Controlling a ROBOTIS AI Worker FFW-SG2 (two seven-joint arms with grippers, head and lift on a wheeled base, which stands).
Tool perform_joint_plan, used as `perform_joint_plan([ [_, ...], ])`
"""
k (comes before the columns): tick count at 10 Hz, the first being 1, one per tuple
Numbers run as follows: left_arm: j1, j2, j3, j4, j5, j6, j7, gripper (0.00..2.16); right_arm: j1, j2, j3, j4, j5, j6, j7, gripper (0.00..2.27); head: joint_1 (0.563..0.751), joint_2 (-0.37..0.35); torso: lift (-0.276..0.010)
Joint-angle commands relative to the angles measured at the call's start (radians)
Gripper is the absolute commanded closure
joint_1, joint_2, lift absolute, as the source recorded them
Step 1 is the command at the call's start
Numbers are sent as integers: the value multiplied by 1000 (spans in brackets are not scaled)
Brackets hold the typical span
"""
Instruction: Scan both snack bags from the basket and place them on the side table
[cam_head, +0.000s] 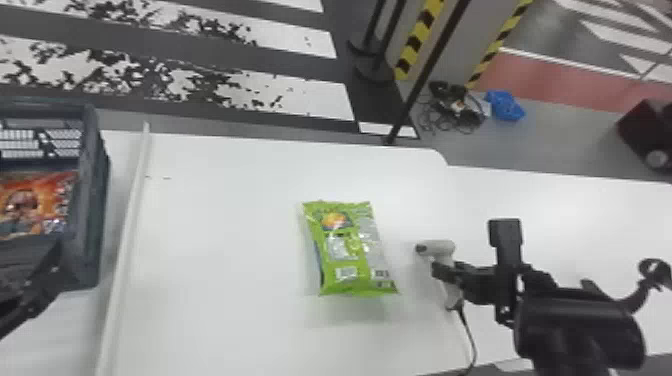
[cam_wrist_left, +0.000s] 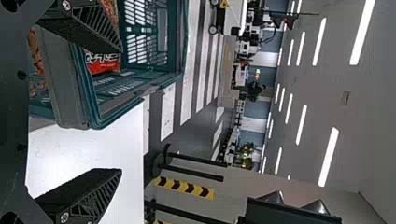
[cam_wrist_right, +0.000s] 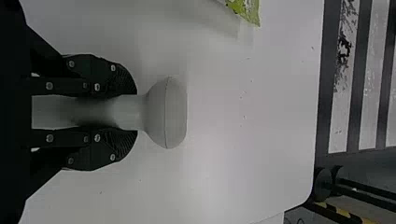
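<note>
A green snack bag (cam_head: 345, 250) lies on the white table, its barcode side up. Right of it, my right gripper (cam_head: 445, 272) is closed around the grey scanner (cam_head: 440, 247); in the right wrist view the same gripper (cam_wrist_right: 130, 112) has a finger on either side of the scanner's handle (cam_wrist_right: 128, 112). The orange-red snack bag (cam_head: 32, 202) lies inside the dark basket (cam_head: 92, 200) at the far left. My left gripper (cam_head: 47, 270) is at the basket's near side. In the left wrist view this gripper (cam_wrist_left: 119, 114) stands wide open with nothing between its fingers, beside the basket (cam_wrist_left: 74, 84).
A raised white edge strip (cam_head: 127, 225) runs between the basket and the green bag. The scanner's cable (cam_head: 470, 335) trails to the table's front edge. Another white table surface (cam_head: 575, 215) extends at the right. Black posts (cam_head: 425, 75) stand on the floor behind.
</note>
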Motion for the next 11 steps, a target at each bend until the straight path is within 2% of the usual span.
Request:
perform_joint_plan([
  [1,0,-1,0,0,-1,0,0,87,1,4,-1,-1,-2,0,-3,1862,695,-323,-75],
  [3,0,-1,0,2,-1,0,0,87,12,8,-10,-12,-19,-3,-15,826,695,-321,-75],
  [4,0,-1,0,3,-1,0,0,87,12,8,-13,-15,-19,-3,-15,772,695,-323,-75],
  [6,0,-1,0,2,-1,0,-2,87,20,11,-21,-35,-24,3,-26,76,695,-325,-75],
  [8,0,-1,0,2,-1,0,-2,87,47,29,-51,-104,-44,25,-34,56,695,-331,-75],
  [9,0,1,0,0,-1,0,-2,87,67,38,-76,-151,-88,71,-52,56,695,-334,-75],
  [11,0,2,0,0,-1,0,-2,87,109,49,-108,-245,-216,157,-32,66,695,-337,-75],
])
